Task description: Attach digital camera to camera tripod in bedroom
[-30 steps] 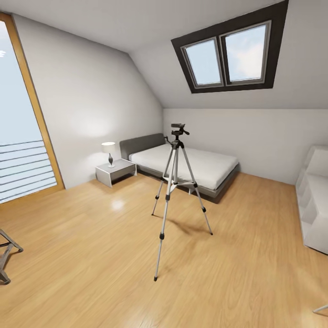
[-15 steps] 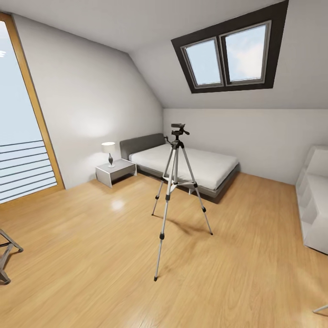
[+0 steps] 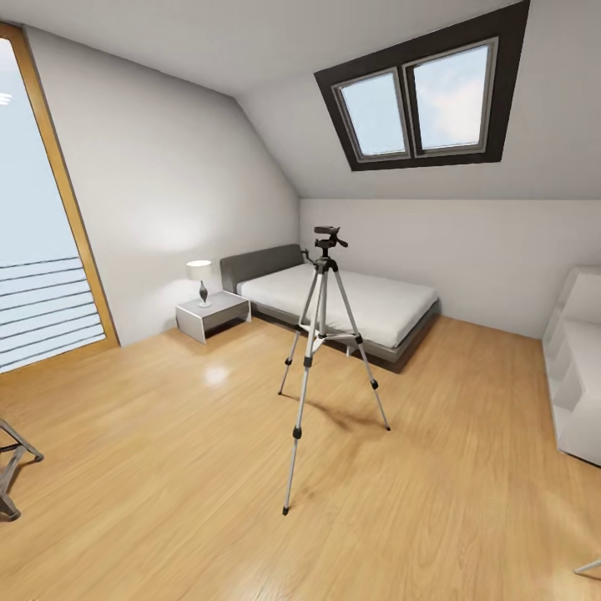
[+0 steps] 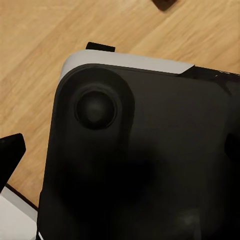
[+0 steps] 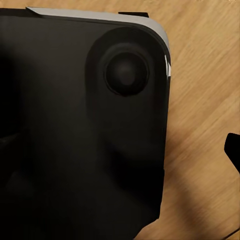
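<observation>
The camera tripod stands upright mid-room on the light wood floor of the bedroom, silver legs spread, its black head and pan handle on top. The digital camera is out of view. In the left wrist view my left gripper hangs over my own black base, one dark fingertip at the picture's edge. The right wrist view has my right gripper over the same black base, a fingertip at the edge. Both pairs of fingers stand wide apart with nothing between them.
Behind the tripod is a grey bed, with a nightstand and lamp to its left. A white shelf unit lines the right wall. A tall wood-framed window fills the left. The legs of a grey wooden stool poke in low left.
</observation>
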### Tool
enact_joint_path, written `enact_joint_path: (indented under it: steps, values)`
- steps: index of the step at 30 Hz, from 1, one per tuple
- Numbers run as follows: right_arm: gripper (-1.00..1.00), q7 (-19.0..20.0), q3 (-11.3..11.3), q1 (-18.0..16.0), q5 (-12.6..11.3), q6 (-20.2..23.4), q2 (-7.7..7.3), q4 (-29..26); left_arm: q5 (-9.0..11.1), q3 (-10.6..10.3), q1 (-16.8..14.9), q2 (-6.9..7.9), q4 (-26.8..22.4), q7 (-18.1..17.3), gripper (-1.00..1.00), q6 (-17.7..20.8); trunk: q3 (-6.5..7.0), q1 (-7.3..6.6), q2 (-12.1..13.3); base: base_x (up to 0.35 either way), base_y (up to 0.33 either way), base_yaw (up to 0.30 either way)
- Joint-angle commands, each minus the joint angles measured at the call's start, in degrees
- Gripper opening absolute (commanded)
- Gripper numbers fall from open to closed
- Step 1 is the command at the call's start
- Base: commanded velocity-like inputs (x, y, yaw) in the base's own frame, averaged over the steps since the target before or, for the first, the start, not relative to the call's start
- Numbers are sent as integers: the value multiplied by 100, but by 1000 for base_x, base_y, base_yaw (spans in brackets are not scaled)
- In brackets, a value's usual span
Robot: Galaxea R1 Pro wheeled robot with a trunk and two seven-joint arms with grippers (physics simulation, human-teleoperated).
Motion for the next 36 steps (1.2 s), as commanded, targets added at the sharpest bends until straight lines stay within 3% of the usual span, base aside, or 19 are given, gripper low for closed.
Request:
enact_joint_path:
  steps: [1, 18, 36]
  values:
    - [100, 1, 4, 1, 3, -15, -2, -4, 36, -3, 1, -1, -4, 3, 100, -9, -4, 0, -3, 0, 0, 99]
    - [100, -16, 6, 1, 5, -23, -16, -5, 37, -3, 1, -1, -4, 3, 100, 17, -4, 0, -3, 0, 0, 182]
    - [100, -16, 6, 1, -1, -26, -22, -4, 36, 29, 1, -15, -4, 10, 100, -20, -4, 0, -3, -34, 0, 18]
